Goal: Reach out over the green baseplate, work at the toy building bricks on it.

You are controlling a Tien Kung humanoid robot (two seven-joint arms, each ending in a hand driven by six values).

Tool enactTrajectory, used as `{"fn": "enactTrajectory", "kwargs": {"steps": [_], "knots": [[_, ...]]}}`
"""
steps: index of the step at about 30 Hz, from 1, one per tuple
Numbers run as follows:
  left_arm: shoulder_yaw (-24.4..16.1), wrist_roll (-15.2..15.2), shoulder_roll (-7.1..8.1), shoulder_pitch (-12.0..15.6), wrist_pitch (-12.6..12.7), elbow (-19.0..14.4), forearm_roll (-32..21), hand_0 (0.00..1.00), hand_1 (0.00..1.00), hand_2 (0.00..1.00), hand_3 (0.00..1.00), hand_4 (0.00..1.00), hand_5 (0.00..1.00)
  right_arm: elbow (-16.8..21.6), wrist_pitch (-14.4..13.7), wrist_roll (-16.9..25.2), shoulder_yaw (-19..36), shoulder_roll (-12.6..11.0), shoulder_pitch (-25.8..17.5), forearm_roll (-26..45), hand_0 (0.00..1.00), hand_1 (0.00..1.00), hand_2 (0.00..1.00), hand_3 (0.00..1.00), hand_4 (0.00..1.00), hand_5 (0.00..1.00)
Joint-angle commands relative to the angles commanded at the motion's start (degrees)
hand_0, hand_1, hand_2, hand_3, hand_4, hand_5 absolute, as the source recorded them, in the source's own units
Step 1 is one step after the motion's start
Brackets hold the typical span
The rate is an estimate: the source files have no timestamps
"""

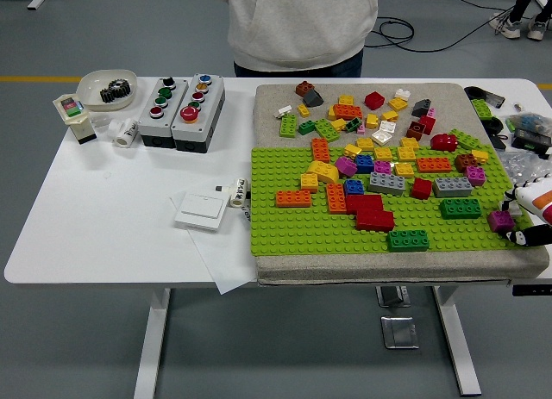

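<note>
Bricks lie scattered over the green baseplate [285, 227] on its grey pad, which sits on the right half of the white table [103, 218], and your right hand [530, 214] reaches in at the right edge, fingertips touching a purple brick [499, 219], though you cannot tell whether they hold it. You look to be at the grasp step, so next you need a firm pinch on that brick and a straight lift. Countable here: two green bricks along the near rows, one purple brick at the hand, two button boxes [181, 112] far left.
</note>
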Motion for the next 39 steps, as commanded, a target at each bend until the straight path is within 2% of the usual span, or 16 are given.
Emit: {"fn": "enactTrajectory", "kwargs": {"steps": [14,21,22,27,28,39], "knots": [[0.2,0.0,-0.01,-0.2,-0.1,0.0,-0.3,0.663,0.752,0.766,0.58,0.652,0.608,-0.7,-0.8,0.4,-0.3,0.4,0.2,0.0,0.463,0.528,0.601,0.522,0.733,0.489],[0.2,-0.1,-0.01,-0.2,-0.1,0.0,-0.4,0.664,0.752,0.766,0.579,0.652,0.608,0.6,-1.2,0.8,0.0,0.2,-0.2,0.0,0.454,0.515,0.593,0.516,0.719,0.488],[0.2,-0.1,-0.01,-0.2,-0.1,0.0,-0.4,0.663,0.752,0.766,0.579,0.652,0.608,0.8,-1.2,0.9,0.0,0.1,-0.2,0.0,0.424,0.502,0.583,0.511,0.708,0.493],[0.1,0.0,-0.04,-0.1,-0.1,0.0,-0.2,0.663,0.752,0.766,0.579,0.652,0.608,1.4,-1.2,1.0,0.2,-0.1,-0.4,0.0,0.424,0.502,0.583,0.511,0.708,0.493],[0.1,0.0,-0.04,-0.1,-0.1,0.0,-0.2,0.663,0.752,0.766,0.578,0.652,0.608,1.4,-1.3,1.0,0.2,-0.1,-0.4,0.0,0.395,0.495,0.572,0.508,0.697,0.49],[-0.2,0.2,-0.07,0.1,0.0,0.1,0.3,0.664,0.752,0.766,0.579,0.652,0.608,1.6,-1.1,0.9,1.1,-0.3,-1.2,0.0,0.392,0.493,0.571,0.508,0.691,0.484]]}}
